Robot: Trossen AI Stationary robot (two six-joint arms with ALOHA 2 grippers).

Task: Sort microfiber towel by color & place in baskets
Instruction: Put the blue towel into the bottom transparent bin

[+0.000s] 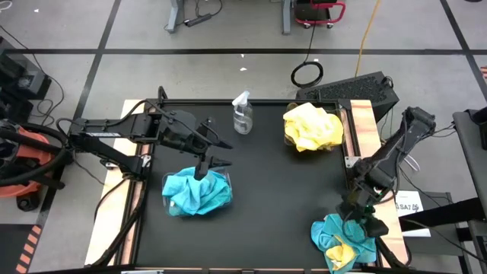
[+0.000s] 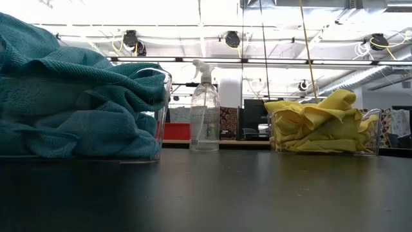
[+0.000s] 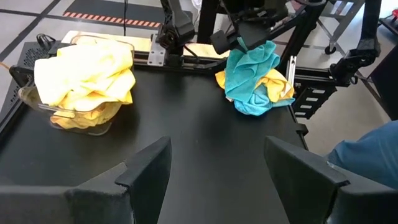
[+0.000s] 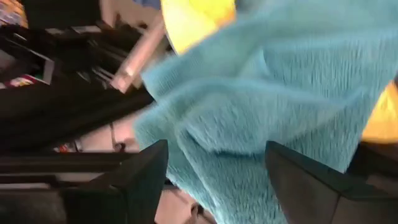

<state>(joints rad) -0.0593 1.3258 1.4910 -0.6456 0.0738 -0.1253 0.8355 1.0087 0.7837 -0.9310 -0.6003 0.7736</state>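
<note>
Towels mostly binned: teal basket (image 1: 196, 192), yellow basket (image 1: 312, 127) full | remaining: mixed pile (image 1: 344, 240) | right pincer (image 1: 364, 221) released above pile; left pincer (image 1: 213, 152) released

Looks like a robotics lab or workshop space. Grey concrete floor (image 1: 228, 38) with black tape lines, a black-topped work table (image 1: 266, 190) on a wood frame, loose cables (image 1: 307, 74) on the ground, exposed ceiling ducts (image 2: 360, 77) and strip lights overhead in the low view.
</note>
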